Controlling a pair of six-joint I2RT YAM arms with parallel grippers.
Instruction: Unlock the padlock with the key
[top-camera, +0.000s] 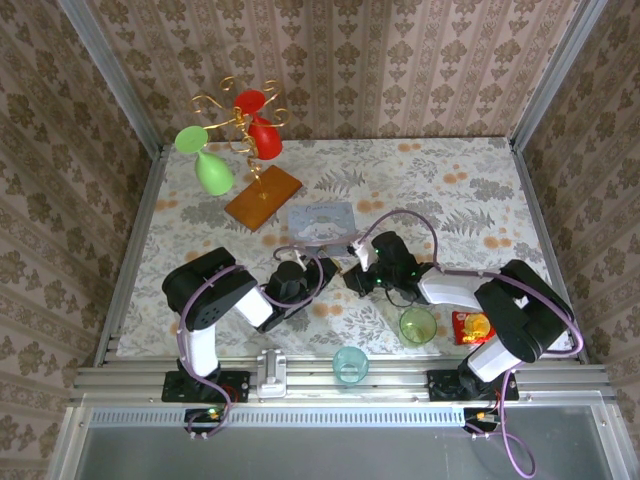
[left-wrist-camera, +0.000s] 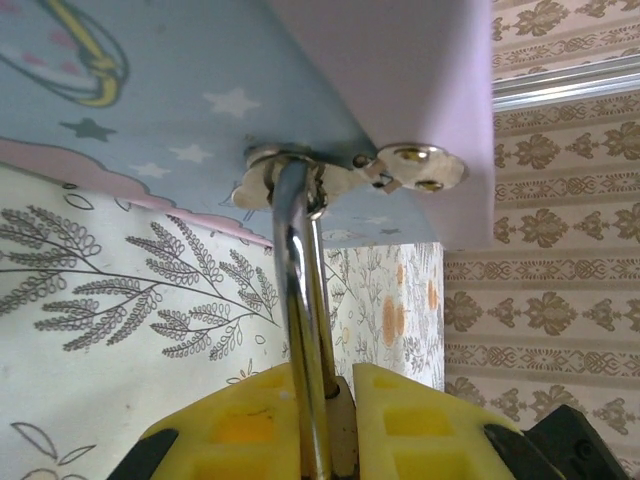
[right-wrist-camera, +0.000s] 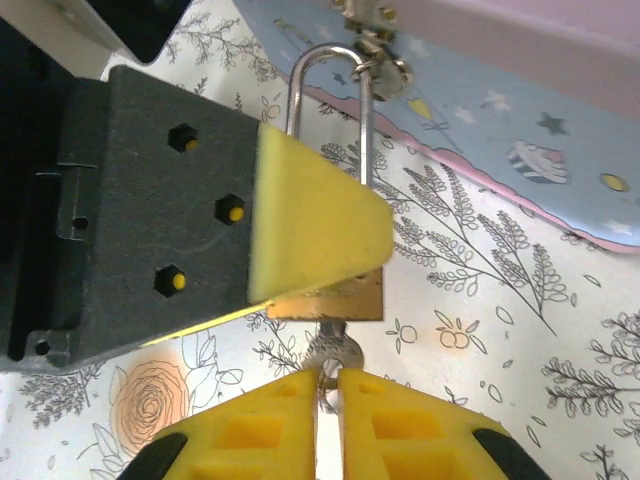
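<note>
Both were pinching: left fingers the padlock, right fingers the key. The shackle passed through the tin's hasp.

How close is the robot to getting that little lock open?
Partway. Done: the left gripper holds the padlock steady, and the key sits at the bottom of its brass body, apparently in the keyhole. In hand: the right gripper is shut on the key. Left: turning it and popping the shackle, which loops through the latch of the blue tin and shows no sign of opening.
</note>
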